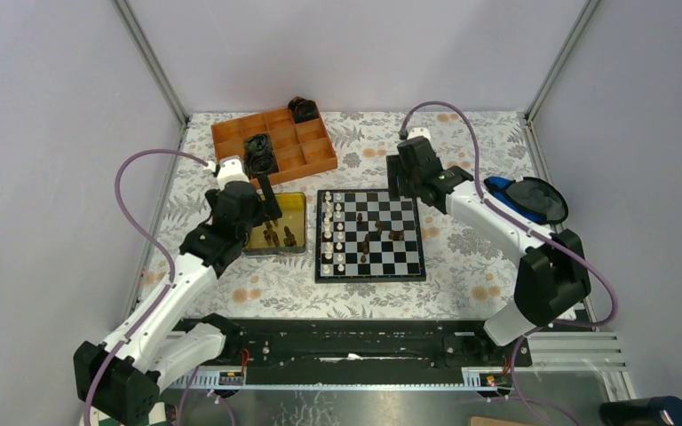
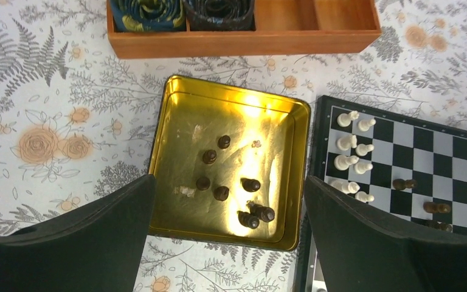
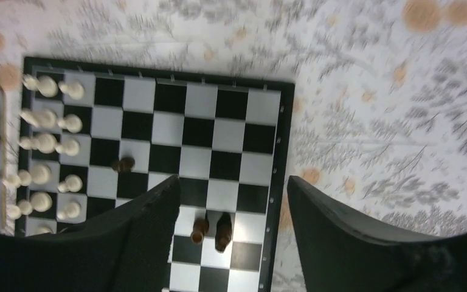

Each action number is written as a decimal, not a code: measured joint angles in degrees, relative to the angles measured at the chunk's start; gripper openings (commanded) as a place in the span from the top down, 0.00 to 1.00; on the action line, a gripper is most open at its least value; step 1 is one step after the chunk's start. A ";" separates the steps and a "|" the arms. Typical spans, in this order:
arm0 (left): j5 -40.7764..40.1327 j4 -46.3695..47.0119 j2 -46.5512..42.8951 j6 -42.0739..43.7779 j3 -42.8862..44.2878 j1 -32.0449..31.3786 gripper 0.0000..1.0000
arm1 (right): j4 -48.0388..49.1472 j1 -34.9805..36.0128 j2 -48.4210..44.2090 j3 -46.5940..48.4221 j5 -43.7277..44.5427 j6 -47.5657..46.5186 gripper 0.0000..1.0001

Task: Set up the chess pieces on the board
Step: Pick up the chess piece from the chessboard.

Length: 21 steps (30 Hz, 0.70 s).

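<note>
The board (image 1: pixel 404 257) lies mid-table. White chess pieces (image 1: pixel 333 232) fill its two left columns. A few dark brown pieces (image 1: pixel 382 235) stand scattered mid-board. Several more dark pieces (image 2: pixel 251 184) lie in a gold tin (image 2: pixel 176 128) just left of the board. My left gripper (image 2: pixel 228 180) hangs open above the tin, nothing between its fingers. My right gripper (image 3: pixel 232 179) is open over the board's (image 3: pixel 200 100) right side, above two dark pieces (image 3: pixel 223 231) near the edge. White pieces (image 3: pixel 45 143) line the left of that view.
An orange wooden compartment tray (image 1: pixel 273 142) with black coiled objects (image 1: pixel 260 153) stands behind the tin. A blue and black round object (image 1: pixel 533 200) lies at the right. Floral cloth covers the table; walls close in on three sides.
</note>
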 measured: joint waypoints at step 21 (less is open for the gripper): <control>0.66 -1.22 4.59 -6.29 0.28 0.00 0.01 | -10.47 6.23 16.70 11.72 -10.29 1.60 0.38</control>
